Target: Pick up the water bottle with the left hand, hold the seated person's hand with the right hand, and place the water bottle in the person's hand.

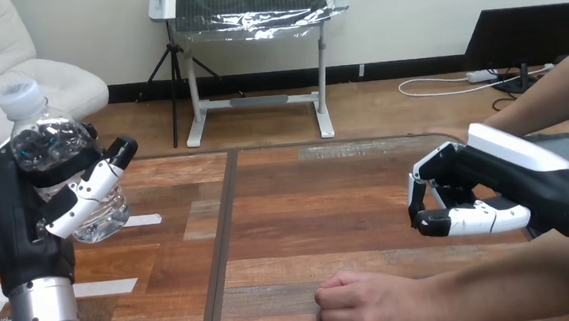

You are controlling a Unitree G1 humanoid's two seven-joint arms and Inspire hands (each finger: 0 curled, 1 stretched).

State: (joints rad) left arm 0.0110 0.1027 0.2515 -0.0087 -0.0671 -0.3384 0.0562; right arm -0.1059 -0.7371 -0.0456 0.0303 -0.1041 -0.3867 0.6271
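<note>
My left hand (pixel 29 219) is raised at the left of the head view, fingers and thumb curled round a clear water bottle (pixel 63 159) with a pale cap. The bottle is off the table and leans slightly. At the right, my right hand (pixel 490 182) hovers over the wooden table (pixel 308 205), its fingers curled toward the thumb with nothing visible between them. The person's hand (pixel 369 305) rests as a loose fist on the table's near edge, below and left of my right hand and apart from it.
The person's other forearm (pixel 545 94) comes in from the upper right and ends behind my right hand; whether they touch I cannot tell. White tape strips (pixel 103 287) lie on the table at the left. A dark seam (pixel 222 234) runs down the tabletop.
</note>
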